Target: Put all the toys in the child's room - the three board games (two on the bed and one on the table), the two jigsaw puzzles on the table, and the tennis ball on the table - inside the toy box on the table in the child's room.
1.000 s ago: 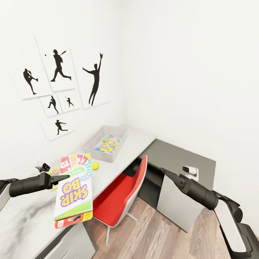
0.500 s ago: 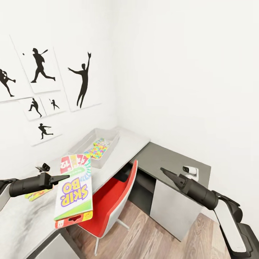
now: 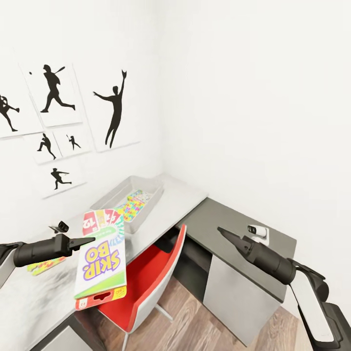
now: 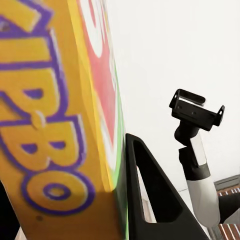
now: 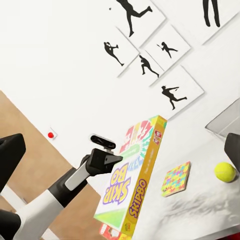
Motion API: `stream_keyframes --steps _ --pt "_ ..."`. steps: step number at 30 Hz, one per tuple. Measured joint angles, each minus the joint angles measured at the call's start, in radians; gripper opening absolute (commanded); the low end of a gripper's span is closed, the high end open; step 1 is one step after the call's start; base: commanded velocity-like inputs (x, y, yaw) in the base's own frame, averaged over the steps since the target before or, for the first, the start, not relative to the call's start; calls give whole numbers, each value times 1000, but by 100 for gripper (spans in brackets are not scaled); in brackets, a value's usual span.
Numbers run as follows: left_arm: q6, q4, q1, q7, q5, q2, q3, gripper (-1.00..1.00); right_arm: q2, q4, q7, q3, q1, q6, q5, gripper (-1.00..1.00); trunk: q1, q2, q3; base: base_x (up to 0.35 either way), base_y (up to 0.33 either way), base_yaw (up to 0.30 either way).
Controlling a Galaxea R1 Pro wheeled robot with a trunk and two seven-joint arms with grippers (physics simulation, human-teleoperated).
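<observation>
My left gripper (image 3: 88,240) is shut on the long edge of the yellow-green-red "SKIP BO" board game (image 3: 100,258), held above the light grey table (image 3: 170,204); its finger (image 4: 150,200) presses the box's side (image 4: 50,125). Behind the game stands the grey toy box (image 3: 113,194) with a multicoloured jigsaw puzzle (image 3: 132,207) inside. A second jigsaw (image 3: 46,265) lies flat on the table by my left arm. The right wrist view shows the game (image 5: 132,185), that jigsaw (image 5: 176,178) and the tennis ball (image 5: 225,171) on the table. My right gripper (image 3: 220,230) hovers open over the dark grey table section (image 3: 229,219).
A red chair (image 3: 146,278) is tucked under the table below the held game. Black baseball-player pictures (image 3: 58,117) hang on the white wall behind the table. Wood-plank floor (image 3: 195,326) lies between the chair and the white cabinet front (image 3: 229,297).
The whole view has shifted, so the camera moved. The toy box now sits closer behind the held game, and the game hides the tennis ball in the head view. Both grippers hold their poses.
</observation>
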Motion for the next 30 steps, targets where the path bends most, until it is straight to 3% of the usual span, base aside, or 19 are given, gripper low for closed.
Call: stream_keyframes --steps 14,21,30 --pt "-2 1 0 1 -1 -3 0 -100 0 0 -1 0 0 0 1 100 0 0 0 194 -85 22" --pt "-2 1 0 1 0 -3 0 -100 0 0 -1 0 0 0 1 100 0 0 0 237 -225 244" --pt "0 1 0 0 0 -3 0 -100 1 0 -1 2 0 0 1 100 0 0 0 43 -62 290"
